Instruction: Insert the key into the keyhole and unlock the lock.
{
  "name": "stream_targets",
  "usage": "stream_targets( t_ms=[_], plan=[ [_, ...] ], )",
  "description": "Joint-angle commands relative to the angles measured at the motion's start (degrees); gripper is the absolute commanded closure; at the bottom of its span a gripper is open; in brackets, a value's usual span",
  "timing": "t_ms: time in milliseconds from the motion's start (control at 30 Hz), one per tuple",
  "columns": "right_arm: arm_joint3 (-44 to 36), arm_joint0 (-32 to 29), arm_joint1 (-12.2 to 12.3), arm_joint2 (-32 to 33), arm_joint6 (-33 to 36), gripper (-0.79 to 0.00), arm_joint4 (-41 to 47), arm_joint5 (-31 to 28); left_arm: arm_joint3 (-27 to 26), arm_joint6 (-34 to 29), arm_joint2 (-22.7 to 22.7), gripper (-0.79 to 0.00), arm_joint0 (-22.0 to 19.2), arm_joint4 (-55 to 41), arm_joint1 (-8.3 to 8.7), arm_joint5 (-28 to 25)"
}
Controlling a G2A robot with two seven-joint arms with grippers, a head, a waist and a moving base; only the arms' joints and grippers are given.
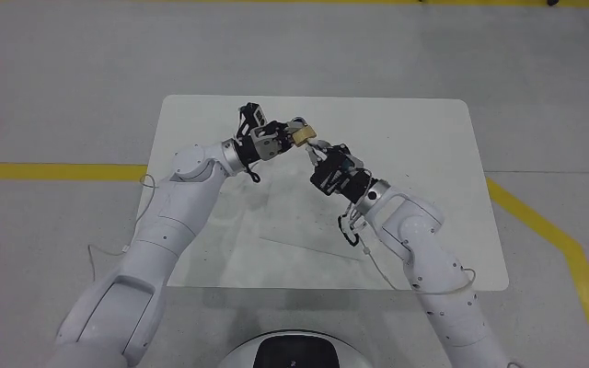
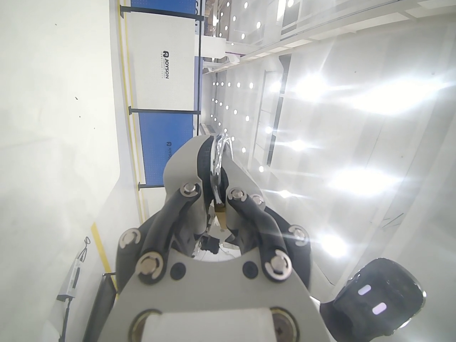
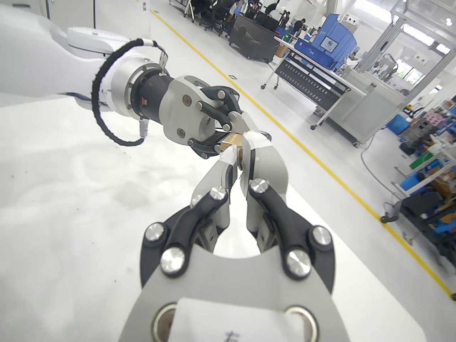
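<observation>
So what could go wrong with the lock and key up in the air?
The left gripper pinches the small brass padlock by its silver shackle above the white table; a push could swing or drop it. The right gripper holds the small brassy key just at its tips, so it might slip.

The white surface (image 1: 414,138) stands on a pale grey floor (image 1: 92,55) with a yellow line (image 1: 64,171) painted on it. Around it is a large hall — black chairs (image 3: 221,5) at desks, a long grey workbench (image 3: 320,87), a blue machine (image 3: 335,33) and a metal frame (image 3: 420,37). Blue and white panels (image 2: 160,62) stand beyond the line. Rows of round lamps (image 2: 228,108) shine from the ceiling — very bright.
</observation>
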Motion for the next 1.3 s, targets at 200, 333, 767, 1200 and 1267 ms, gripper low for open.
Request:
stream_targets(
  t_ms=[200,333,767,1200,1267],
  plan=[
    [1.26,0.22,0.04,1.20,0.08,0.000,4.46,-0.70,-0.07,-0.97,-1.08,0.000,0.09,-0.10,0.28,-2.06],
    [1.56,0.64,0.15,1.24,0.43,-0.049,5.94,-3.18,0.18,-0.96,-1.55,0.000,-0.06,0.16,0.43,-2.37],
    [1.84,1.10,0.25,1.61,0.68,-0.785,6.64,-4.47,-3.49,-0.94,-9.34,0.000,0.64,5.63,4.10,0.16],
    [-3.32,-5.58,0.98,10.40,-3.59,-0.785,10.12,3.58,-4.53,-2.87,-0.47,0.000,1.18,27.69,4.95,3.32],
    [-3.32,-5.58,0.98,10.40,-3.59,-0.785,10.12,3.58,-3.40,-2.96,2.55,0.000,0.32,31.20,4.41,3.28]
  ],
)
